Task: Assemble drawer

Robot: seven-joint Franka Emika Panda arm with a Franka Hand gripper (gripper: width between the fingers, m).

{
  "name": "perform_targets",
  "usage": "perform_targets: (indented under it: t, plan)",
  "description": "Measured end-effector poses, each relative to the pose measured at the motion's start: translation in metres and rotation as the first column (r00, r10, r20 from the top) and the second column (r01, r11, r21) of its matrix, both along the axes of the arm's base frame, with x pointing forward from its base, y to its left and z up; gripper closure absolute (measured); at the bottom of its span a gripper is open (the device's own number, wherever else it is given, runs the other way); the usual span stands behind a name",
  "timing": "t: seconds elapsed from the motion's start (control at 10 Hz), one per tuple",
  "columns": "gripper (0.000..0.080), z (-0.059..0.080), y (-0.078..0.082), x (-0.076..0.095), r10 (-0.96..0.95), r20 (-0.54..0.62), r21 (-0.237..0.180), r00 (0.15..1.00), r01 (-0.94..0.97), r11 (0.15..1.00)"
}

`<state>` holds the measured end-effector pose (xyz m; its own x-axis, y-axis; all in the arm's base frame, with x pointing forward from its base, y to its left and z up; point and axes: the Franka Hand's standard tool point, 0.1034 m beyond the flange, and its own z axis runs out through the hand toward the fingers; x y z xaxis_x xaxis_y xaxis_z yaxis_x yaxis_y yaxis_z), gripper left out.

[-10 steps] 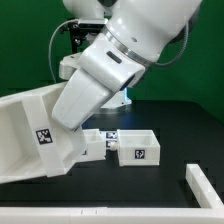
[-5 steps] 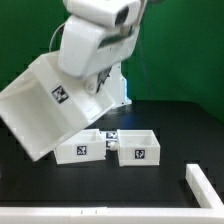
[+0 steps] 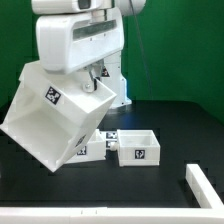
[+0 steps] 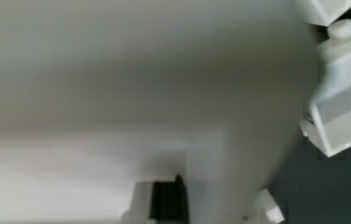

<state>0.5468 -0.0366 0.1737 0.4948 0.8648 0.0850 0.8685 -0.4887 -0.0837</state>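
A: Where's the drawer [image 3: 138, 150]?
B: On the table [image 3: 175, 125], upright, open side up, tag facing the ext. cam. Another small tray [image 3: 90, 148] sits just beside it, on the ext. view's left, partly behind the big box [image 3: 45, 120].
A: Gripper [image 3: 93, 78]?
B: Jaws clamped on the big box's upper edge, box tilted corner-down. Wrist cam's mostly blurry white wall.

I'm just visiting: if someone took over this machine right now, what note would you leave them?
Gripper: shut on the large white hollow cube casing, held tilted at the exterior view's left.
One small white plastic tray drawer stands on the black table; a second tray sits beside it, partly behind the casing.
Done: casing gripped. Left: no tray inside it yet.
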Motion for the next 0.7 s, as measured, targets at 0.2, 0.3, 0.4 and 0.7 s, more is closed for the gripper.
perform_targets:
  t: [0.2, 0.3, 0.4, 0.7]
  plan:
    - [0.0765, -0.014, 0.026, -0.016, -0.203, 0.023, 0.132, 0.979, 0.198, 0.971]
    - [0.0765, -0.021, 0.040, -0.016, -0.256, -0.001, 0.172, 0.967, 0.253, 0.952]
    - [0.0765, -0.023, 0.050, -0.014, -0.298, -0.005, 0.229, 0.954, 0.292, 0.929]
    - [0.0765, -0.029, 0.033, -0.015, -0.338, 0.054, 0.318, 0.940, 0.305, 0.898]
